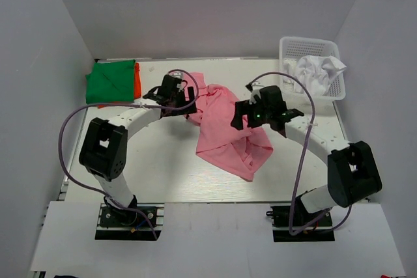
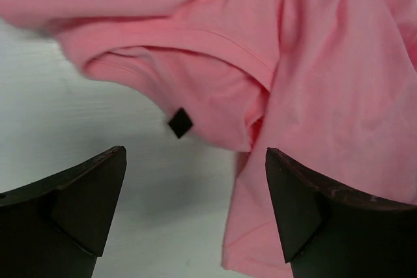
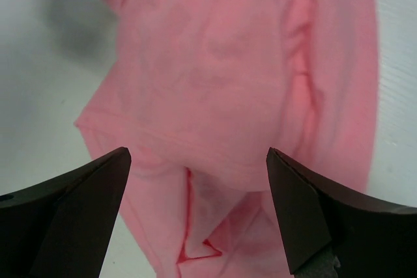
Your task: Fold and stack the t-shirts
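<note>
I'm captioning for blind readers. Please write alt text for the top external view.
A crumpled pink t-shirt lies centred between the open left gripper and open right gripper. A folded green shirt on an orange one sits far left; a white plastic basket holding white cloth, far right.

Bright, even light comes from above. The white surface [image 1: 176, 174] is uniformly lit, with soft grey shadows beside the pink t-shirt [image 3: 228, 63] in the 2 wrist views. The top view is sharp. Up close the cloth looks soft, and the dark end effector fingers [image 2: 78, 193] blur at their edges.
</note>
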`<state>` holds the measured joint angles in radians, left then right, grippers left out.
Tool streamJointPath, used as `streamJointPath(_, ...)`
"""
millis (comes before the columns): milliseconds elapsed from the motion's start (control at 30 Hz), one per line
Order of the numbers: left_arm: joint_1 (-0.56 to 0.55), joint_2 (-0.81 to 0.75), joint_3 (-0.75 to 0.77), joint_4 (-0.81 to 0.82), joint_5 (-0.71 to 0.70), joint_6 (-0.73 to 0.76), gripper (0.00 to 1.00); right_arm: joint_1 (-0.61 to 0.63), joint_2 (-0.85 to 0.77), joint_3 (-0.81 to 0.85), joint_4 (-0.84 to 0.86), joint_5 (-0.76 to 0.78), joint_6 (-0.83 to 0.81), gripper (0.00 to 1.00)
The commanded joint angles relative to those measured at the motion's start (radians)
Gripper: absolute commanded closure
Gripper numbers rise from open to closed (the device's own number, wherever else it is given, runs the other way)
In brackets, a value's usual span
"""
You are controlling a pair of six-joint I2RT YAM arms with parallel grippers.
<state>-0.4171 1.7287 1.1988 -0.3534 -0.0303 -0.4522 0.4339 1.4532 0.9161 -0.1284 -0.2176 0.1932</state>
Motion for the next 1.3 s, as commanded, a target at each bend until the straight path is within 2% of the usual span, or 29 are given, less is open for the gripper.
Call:
streamJointPath(0,-0.023,0.021,-0.001,0.065,0.078,0.018,0.05,0.142,-0.056,-0.006,0.035,0.023,-0.077,0.1)
streamJointPath(67,-0.032,0.051,0.019,0.065,0.066,0.018,0.07,0.201,-0.054,-0.022,0.073,0.018,-0.112,0.1)
streamJointPath(233,-0.032,0.135,0.053,0.03,0.032,0.007,0.28,0.346,-0.004,-0.022,0.115,0.072,-0.166,0.1)
streamJointPath(400,-0.032,0.155,0.044,0.03,0.003,0.007,0.31,0.46,0.14,0.056,0.118,0.144,-0.189,0.1)
streamJointPath(500,-0.023,0.192,0.07,0.03,-0.008,0.007,0.38,0.511,0.225,0.11,0.115,0.211,-0.219,0.1)
streamJointPath(633,-0.023,0.224,0.079,0.021,-0.008,0.007,0.56,0.551,0.349,0.197,0.116,0.285,-0.233,0.1)
streamJointPath(667,-0.023,0.224,0.079,0.021,-0.008,0.007,0.69,0.571,0.364,0.214,0.115,0.29,-0.235,0.1)
streamJointPath(733,-0.023,0.224,0.079,0.021,-0.008,0.007,0.82,0.574,0.412,0.234,0.11,0.322,-0.224,0.1)
streamJointPath(767,-0.009,0.215,0.067,0.021,-0.008,-0.002,0.94,0.577,0.421,0.245,0.107,0.323,-0.224,0.12)
streamJointPath(800,-0.009,0.215,0.052,0.021,-0.008,-0.014,0.98,0.582,0.438,0.244,0.105,0.336,-0.213,0.13)
streamJointPath(900,-0.009,0.171,0.028,0.03,-0.039,-0.014,1.0,0.574,0.452,0.209,0.114,0.357,-0.155,0.34)
streamJointPath(933,-0.009,0.161,0.028,0.03,-0.039,-0.014,1.0,0.574,0.447,0.195,0.115,0.357,-0.138,0.45)
streamJointPath(967,-0.009,0.161,0.028,0.04,-0.039,-0.014,1.0,0.572,0.432,0.172,0.145,0.374,-0.13,0.67)
streamJointPath(1067,-0.009,0.141,0.016,0.041,-0.039,-0.023,1.0,0.574,0.397,0.135,0.194,0.421,-0.098,1.0)
streamJointPath(1133,-0.009,0.141,0.007,0.041,-0.039,-0.023,1.0,0.565,0.377,0.11,0.232,0.44,-0.081,1.0)
streamJointPath(1267,-0.009,0.132,-0.007,0.03,-0.097,-0.034,1.0,0.49,0.225,0.037,0.348,0.39,-0.002,1.0)
